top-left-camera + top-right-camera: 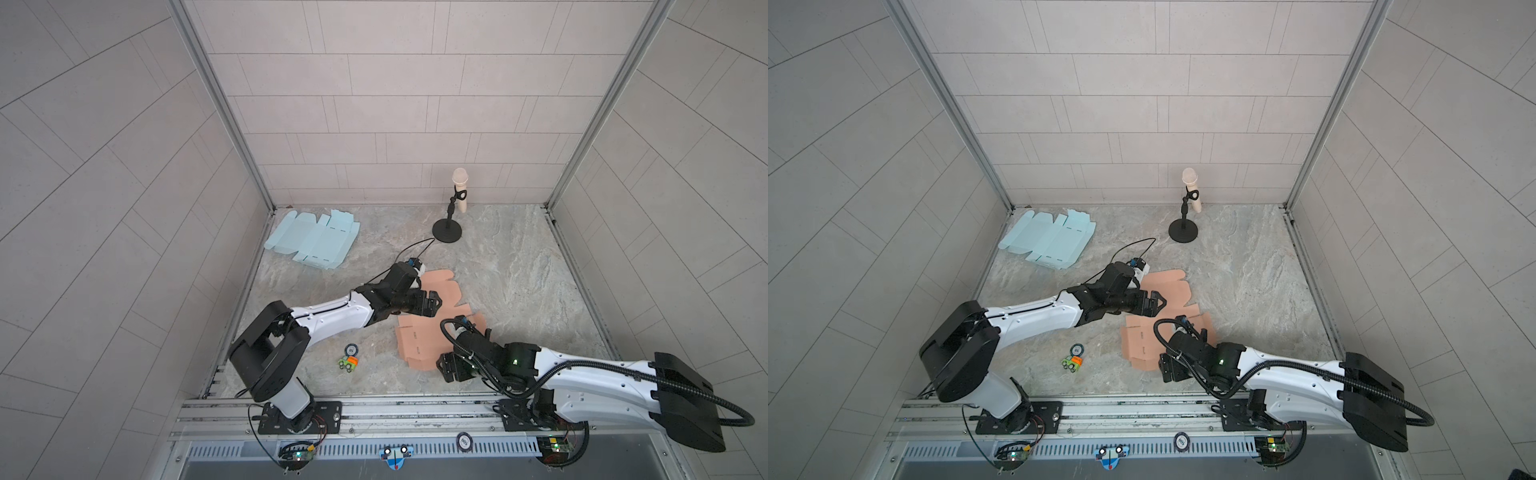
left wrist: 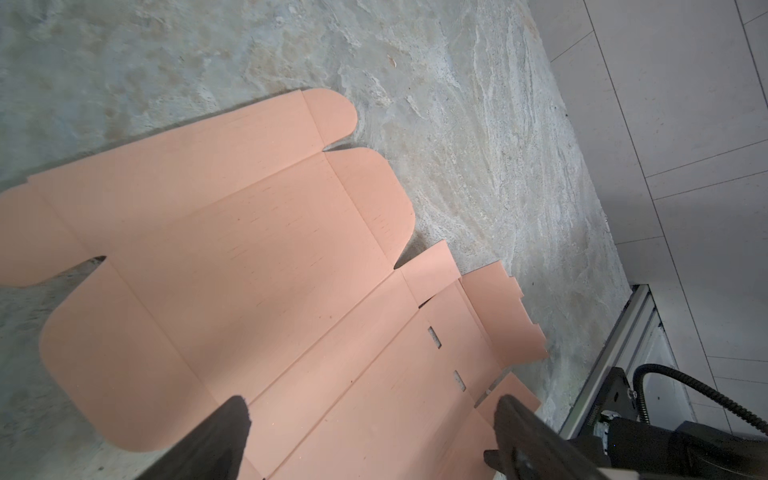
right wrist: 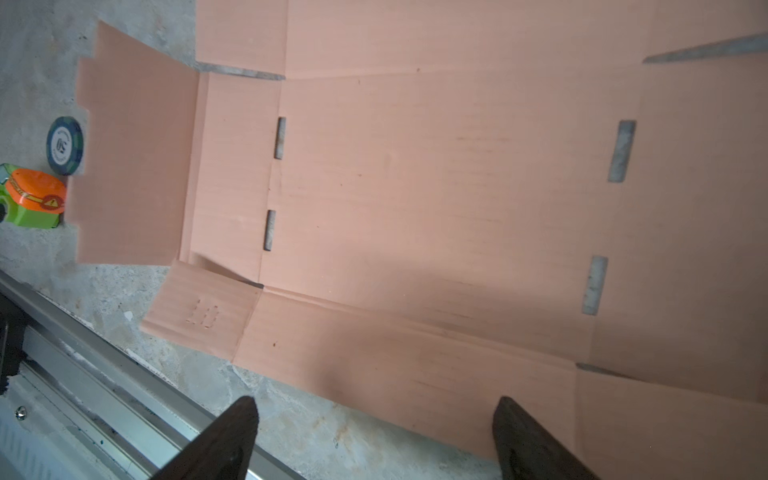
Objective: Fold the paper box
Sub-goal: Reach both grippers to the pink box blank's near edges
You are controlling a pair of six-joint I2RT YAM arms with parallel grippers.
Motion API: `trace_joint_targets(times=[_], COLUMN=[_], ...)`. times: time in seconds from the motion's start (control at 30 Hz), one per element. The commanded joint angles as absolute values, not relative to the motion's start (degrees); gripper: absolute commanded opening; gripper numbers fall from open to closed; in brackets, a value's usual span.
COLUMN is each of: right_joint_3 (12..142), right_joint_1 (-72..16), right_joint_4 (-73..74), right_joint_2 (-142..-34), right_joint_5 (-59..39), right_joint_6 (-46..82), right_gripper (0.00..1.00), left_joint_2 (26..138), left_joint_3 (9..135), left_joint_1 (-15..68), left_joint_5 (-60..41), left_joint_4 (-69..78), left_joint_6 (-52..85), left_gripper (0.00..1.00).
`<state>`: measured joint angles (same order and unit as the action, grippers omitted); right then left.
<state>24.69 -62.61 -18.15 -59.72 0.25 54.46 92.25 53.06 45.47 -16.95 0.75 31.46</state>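
The paper box (image 1: 419, 340) (image 1: 1142, 338) is a flat salmon-pink cardboard blank lying unfolded on the stone tabletop, flaps spread and slots showing. My left gripper (image 1: 436, 301) (image 1: 1158, 303) hovers over its far-left part. In the left wrist view that gripper (image 2: 372, 403) is open, with the blank (image 2: 249, 249) beneath it and nothing between the fingers. My right gripper (image 1: 446, 368) (image 1: 1167, 368) sits low at the blank's near edge. The right wrist view shows this gripper (image 3: 376, 401) open astride that edge of the blank (image 3: 436, 187), one fingertip over bare table and one over cardboard.
A light-blue flat box blank (image 1: 311, 239) lies at the back left. A microphone on a round stand (image 1: 459, 189) is at the back. A poker chip (image 1: 351, 349) and a green-orange toy (image 1: 348, 363) lie left of the pink blank. An aluminium rail (image 1: 374, 409) borders the front.
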Motion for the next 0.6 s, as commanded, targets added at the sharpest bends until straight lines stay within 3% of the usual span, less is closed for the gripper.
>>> trace_joint_targets(times=[0.0, 0.57], right_joint_3=[24.13, 22.24], right_joint_1=[-62.84, -62.07], right_joint_4=[-15.93, -19.70], right_joint_2=[-60.63, -60.05], right_joint_5=[0.79, 9.15], right_joint_6=[57.31, 60.03], right_gripper=[0.89, 0.85], left_joint_2=[93.54, 97.14], left_joint_3=[54.32, 52.52], left_joint_1=[45.81, 45.58], left_joint_5=[-18.02, -13.62], left_joint_4=[0.53, 0.39], left_joint_6=[29.63, 28.12], left_gripper=[0.96, 0.99])
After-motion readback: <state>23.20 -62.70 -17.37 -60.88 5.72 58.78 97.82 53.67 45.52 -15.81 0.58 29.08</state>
